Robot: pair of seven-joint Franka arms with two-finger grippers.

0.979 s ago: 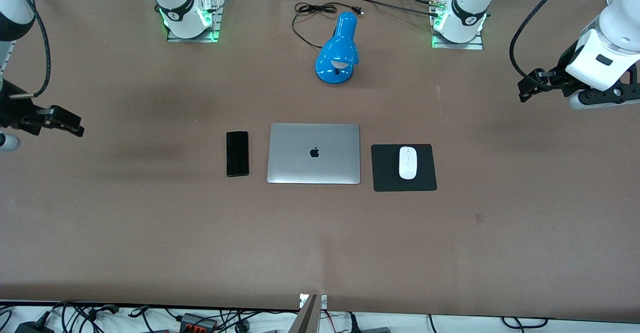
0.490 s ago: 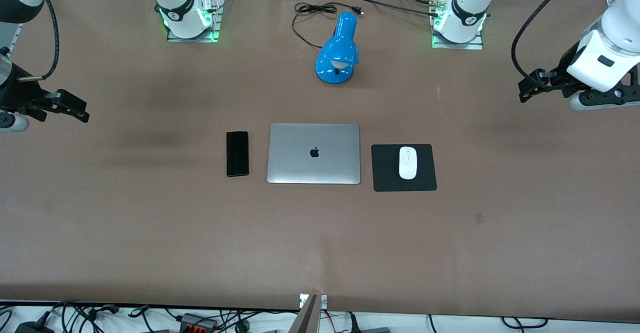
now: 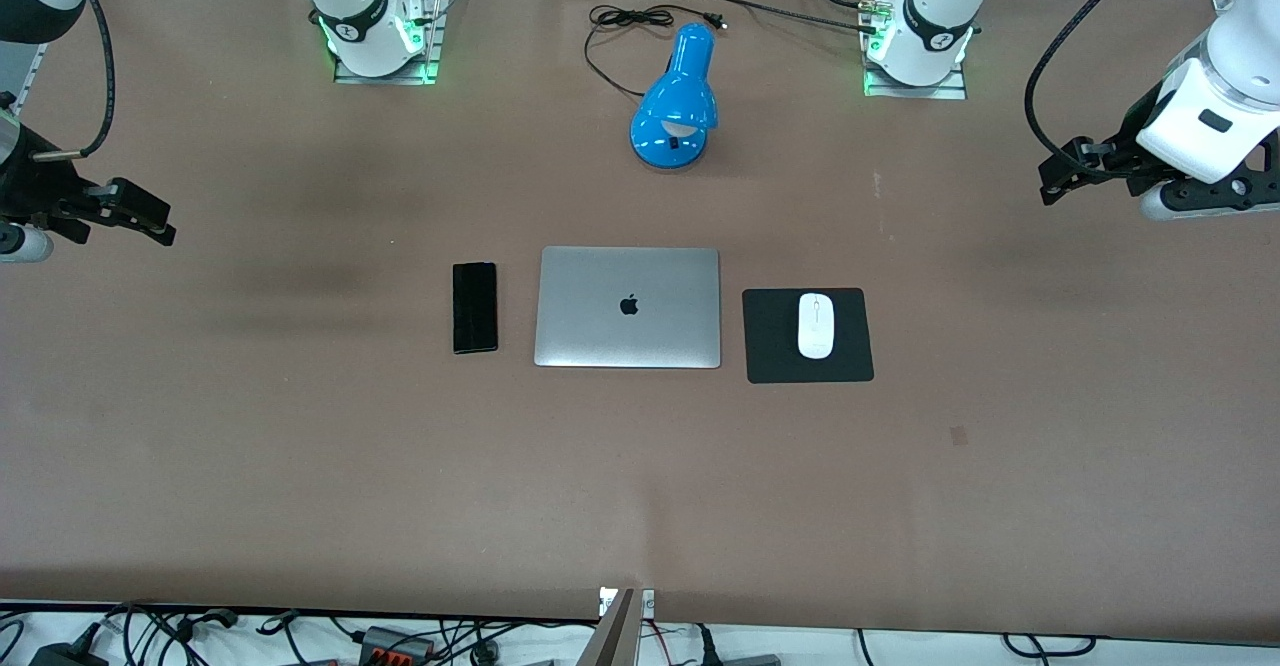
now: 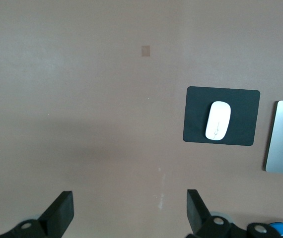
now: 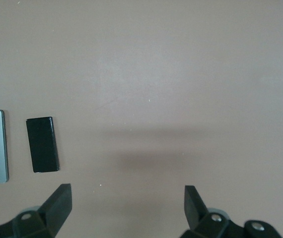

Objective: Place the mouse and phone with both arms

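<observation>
The white mouse point(image 3: 816, 325) lies on a square black pad point(image 3: 772, 351) beside the closed laptop, toward the left arm's end; it also shows in the left wrist view point(image 4: 218, 120). The black phone point(image 3: 475, 307) lies flat beside the laptop, toward the right arm's end, and shows in the right wrist view point(image 5: 42, 144). My left gripper point(image 3: 1058, 174) hangs open and empty over bare table at the left arm's end point(image 4: 130, 213). My right gripper point(image 3: 145, 218) hangs open and empty over bare table at the right arm's end point(image 5: 126, 208).
A closed silver laptop point(image 3: 628, 307) lies between phone and pad. A blue desk lamp point(image 3: 678, 96) with a black cord point(image 3: 620, 21) stands between the two arm bases, farther from the front camera than the laptop.
My right gripper has drawn toward the bases' side of the table. My left gripper has barely shifted. Phone and mouse have not moved.
</observation>
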